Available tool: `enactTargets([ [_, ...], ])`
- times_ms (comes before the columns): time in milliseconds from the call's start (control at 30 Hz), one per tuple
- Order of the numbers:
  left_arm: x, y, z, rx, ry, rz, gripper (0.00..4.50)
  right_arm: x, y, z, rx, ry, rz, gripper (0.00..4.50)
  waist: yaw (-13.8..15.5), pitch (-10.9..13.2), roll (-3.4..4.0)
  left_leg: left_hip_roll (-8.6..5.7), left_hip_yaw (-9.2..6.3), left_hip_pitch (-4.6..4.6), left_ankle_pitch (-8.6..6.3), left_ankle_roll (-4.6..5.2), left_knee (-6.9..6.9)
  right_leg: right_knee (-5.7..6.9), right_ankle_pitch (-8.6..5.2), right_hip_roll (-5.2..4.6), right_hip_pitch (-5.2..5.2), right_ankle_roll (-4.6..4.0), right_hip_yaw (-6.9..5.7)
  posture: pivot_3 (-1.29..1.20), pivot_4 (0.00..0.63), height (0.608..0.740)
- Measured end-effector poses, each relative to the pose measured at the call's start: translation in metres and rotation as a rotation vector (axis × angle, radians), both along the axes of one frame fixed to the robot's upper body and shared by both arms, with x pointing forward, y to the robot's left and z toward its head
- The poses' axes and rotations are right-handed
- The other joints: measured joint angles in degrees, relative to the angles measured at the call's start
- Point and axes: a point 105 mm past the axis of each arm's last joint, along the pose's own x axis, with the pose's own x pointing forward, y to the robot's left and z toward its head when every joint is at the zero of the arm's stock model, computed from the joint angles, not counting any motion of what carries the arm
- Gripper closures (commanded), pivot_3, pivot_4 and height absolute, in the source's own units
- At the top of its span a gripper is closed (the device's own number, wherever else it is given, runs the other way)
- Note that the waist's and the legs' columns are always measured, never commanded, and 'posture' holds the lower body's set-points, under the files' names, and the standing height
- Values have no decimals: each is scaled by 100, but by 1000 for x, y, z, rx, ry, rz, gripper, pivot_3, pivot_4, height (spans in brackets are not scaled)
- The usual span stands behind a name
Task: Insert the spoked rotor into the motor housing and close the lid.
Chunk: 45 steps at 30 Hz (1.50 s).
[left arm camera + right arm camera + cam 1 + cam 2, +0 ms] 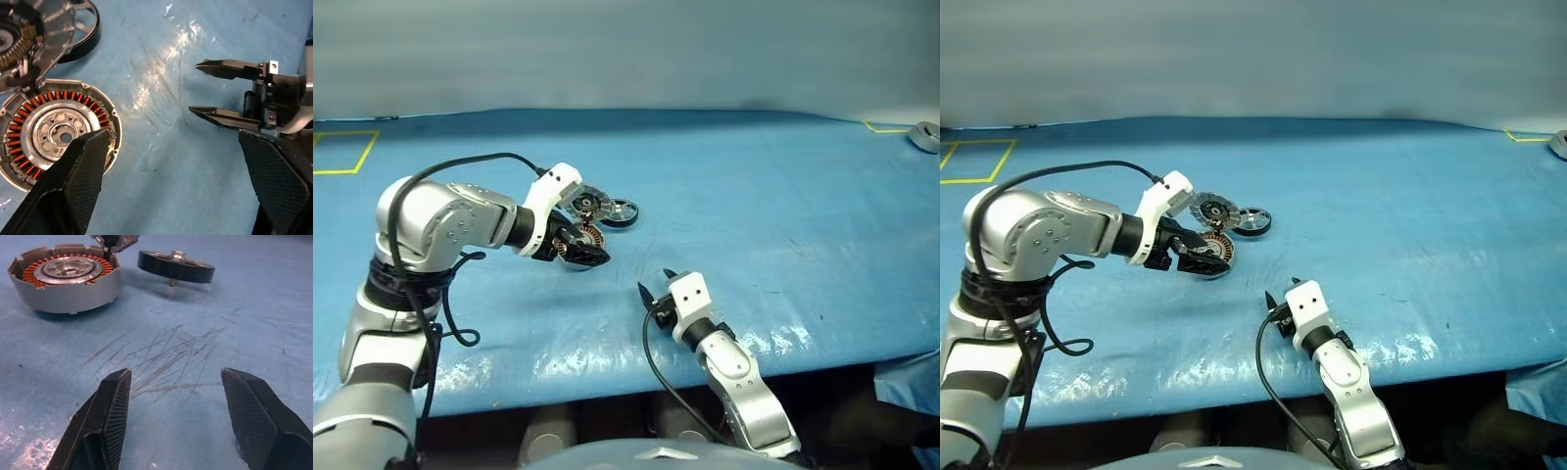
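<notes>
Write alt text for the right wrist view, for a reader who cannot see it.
The open motor housing, its copper windings showing around a grey centre, sits on the blue table cover with the spoked rotor lying apart beside it. The right gripper is open and empty, its two black fingers framing scratched blue surface in the foreground.

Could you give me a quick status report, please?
Both claws open, empty: left claw above motor housing, right claw nearby. Lid open. Spoked rotor beside housing, not inserted. Nothing obstructing.
</notes>
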Motion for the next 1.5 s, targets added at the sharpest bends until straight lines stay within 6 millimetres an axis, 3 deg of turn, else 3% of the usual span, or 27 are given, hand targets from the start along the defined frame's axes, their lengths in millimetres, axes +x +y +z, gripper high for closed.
enactTargets([
  [133,-16,0,-15,-162,-297,-96,31,-1,-7,21,-55,-58,85,1404,13,9,7,7,-1,8,4,-15,-3,7,-8,-1,1,-15,-5,0,150,740],
  [300,-28,3,-39,-239,-367,-78,31,2,-9,45,-112,-129,154,1404,142,11,4,0,0,8,6,-13,20,9,-19,8,18,12,-14,0,150,740],
  [367,-32,2,-56,-255,-363,-68,31,4,-17,44,-142,-126,142,1404,160,10,7,-9,4,14,10,-2,25,10,-19,0,27,18,-5,0,150,740],
  [533,-40,-15,-110,-305,-318,-20,31,12,-39,19,-169,-32,67,1404,158,11,3,-14,7,7,13,9,34,9,-9,-2,27,26,1,0,150,740],
  [667,-36,-24,-112,-390,-372,14,31,13,-43,7,-113,22,31,1404,158,10,6,-8,3,8,14,9,28,12,2,10,26,9,-2,0,150,740],
  [833,-34,-16,-119,-401,-356,38,31,8,-51,-12,-101,93,-7,1404,123,10,8,-8,4,7,14,9,26,10,-2,10,24,17,0,0,150,740],
  [1233,-28,-4,-122,-364,-379,11,31,6,-58,-21,-76,107,-52,1404,109,8,9,-8,1,11,14,9,29,11,-6,9,30,28,-1,0,150,740],
  [1333,-27,-2,-126,-352,-376,17,0,6,-56,-22,-72,104,-50,2049,108,8,9,-8,1,11,14,9,29,11,-6,9,30,28,-1,0,150,740],
  [1500,-27,-1,-127,-348,-382,16,0,4,-53,-24,-67,108,-42,3691,117,7,8,-8,0,15,14,9,34,11,-5,8,39,29,0,0,150,740],
])
